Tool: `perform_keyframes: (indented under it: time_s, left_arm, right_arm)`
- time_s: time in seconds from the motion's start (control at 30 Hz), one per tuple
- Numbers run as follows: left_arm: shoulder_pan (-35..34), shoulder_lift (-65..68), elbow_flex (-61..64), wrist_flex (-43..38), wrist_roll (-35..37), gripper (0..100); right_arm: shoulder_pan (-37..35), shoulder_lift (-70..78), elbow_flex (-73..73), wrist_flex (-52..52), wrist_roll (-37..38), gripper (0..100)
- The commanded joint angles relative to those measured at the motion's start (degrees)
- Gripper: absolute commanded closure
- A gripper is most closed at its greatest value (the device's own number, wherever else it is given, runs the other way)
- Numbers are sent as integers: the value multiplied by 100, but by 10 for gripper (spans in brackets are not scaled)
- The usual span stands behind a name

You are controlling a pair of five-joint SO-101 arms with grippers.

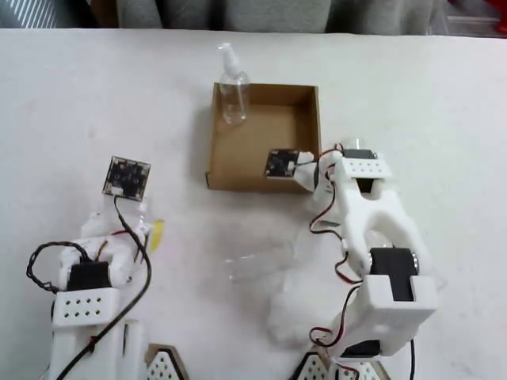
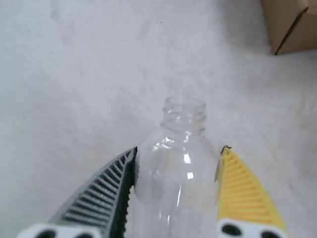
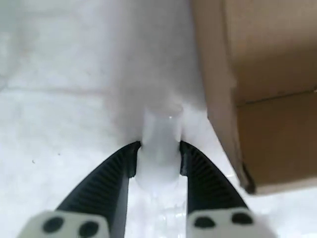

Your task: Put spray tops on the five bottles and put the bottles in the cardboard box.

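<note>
On the near left of the white table [image 1: 95, 95], the left gripper [image 2: 179, 151] is clamped on a clear plastic bottle [image 2: 178, 183]. Its ribbed grey finger [image 2: 99, 198] presses one side of the bottle's body and its yellow finger [image 2: 242, 193] presses the other. The bottle's threaded neck is bare and open, with no top on it. A corner of the brown cardboard box [image 2: 292, 25] shows farther off in the left wrist view.

To the right, the right gripper [image 3: 159, 146] sits just beside the near right corner of the cardboard box [image 1: 273, 127]. Its two black fingers [image 3: 106, 188] are closed on a white spray top [image 3: 161, 126], which sits close to the box's outer wall [image 3: 267, 74].

At the far left corner of the box, a clear bottle with a spray top fitted [image 1: 234, 99] sits inside, and its white spray head shows past the far wall. Between the two arms, on the near middle of the table, a second clear bottle [image 1: 257, 261] lies on its side, well apart from the box.
</note>
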Motion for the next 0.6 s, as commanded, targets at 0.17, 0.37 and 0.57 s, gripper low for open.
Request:
perform_keyframes:
  time_s: [0.17, 0.37, 0.57]
  left_arm:
    - [-48, -136, 9, -141, -79, 814]
    - [-48, -136, 9, -141, -79, 814]
    - [-48, -136, 9, -141, -79, 815]
  right_arm:
    - [101, -1455, -888, 857, -1714, 982]
    - [75, -2334, -1187, 1429, -3420, 982]
    - [101, -3020, -1152, 1473, -5424, 981]
